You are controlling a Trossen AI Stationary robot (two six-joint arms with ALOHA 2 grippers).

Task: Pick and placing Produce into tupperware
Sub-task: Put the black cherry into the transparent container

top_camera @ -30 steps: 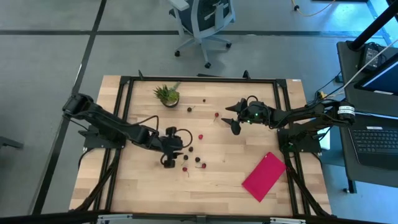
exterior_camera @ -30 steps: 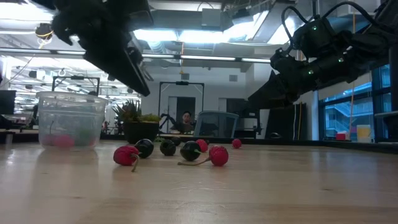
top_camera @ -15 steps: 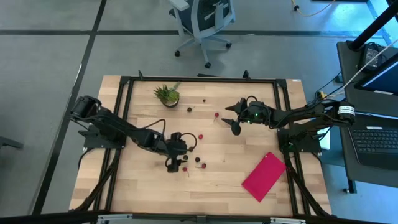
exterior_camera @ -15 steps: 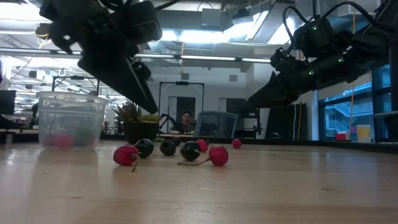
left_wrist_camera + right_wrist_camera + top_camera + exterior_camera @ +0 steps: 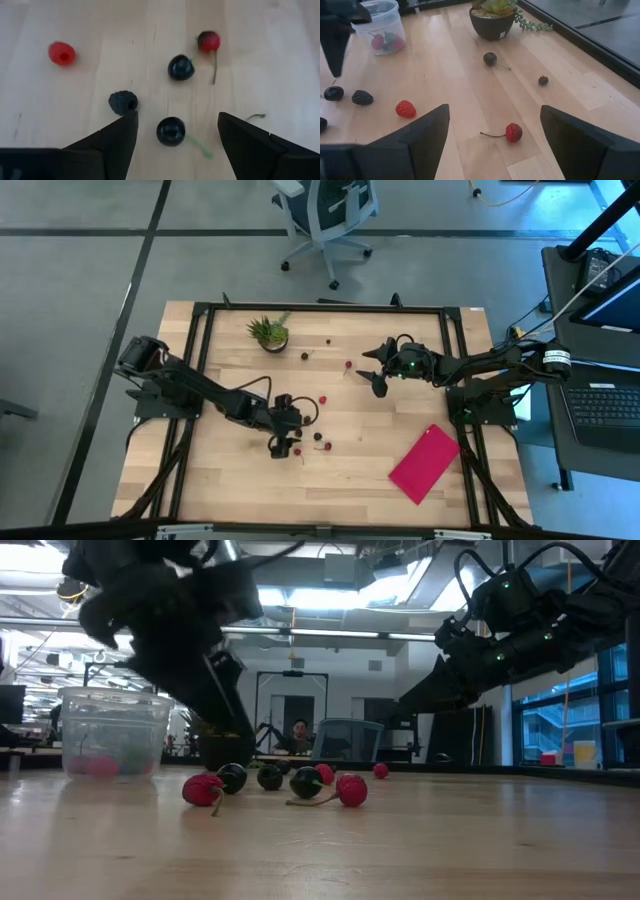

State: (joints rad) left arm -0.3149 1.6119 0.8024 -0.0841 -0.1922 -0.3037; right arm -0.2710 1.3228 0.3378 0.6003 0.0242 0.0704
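Note:
The produce lies loose on the wooden table: in the left wrist view a dark cherry (image 5: 171,131), a blackberry (image 5: 123,101), a raspberry (image 5: 61,53), another dark cherry (image 5: 180,67) and a red cherry (image 5: 208,41). My left gripper (image 5: 176,117) (image 5: 285,442) is open and slants down over this cluster; the near dark cherry lies between its fingers, untouched. The tupperware (image 5: 115,730) (image 5: 382,27) stands upright on the table with a few red pieces inside. My right gripper (image 5: 494,110) (image 5: 368,370) hangs open above the table, with a red cherry (image 5: 513,132) ahead of it.
A potted green plant (image 5: 268,332) stands at the table's far side, with a dark cherry (image 5: 490,58) and a small dark berry (image 5: 543,79) near it. A flat pink-red piece (image 5: 425,463) lies near the right front corner. A raspberry (image 5: 405,109) lies between the two arms.
My left gripper has come down over the cluster of produce and shifted a little toward the table's right edge. The produce and the tupperware have stayed where they were. My right arm has kept still.

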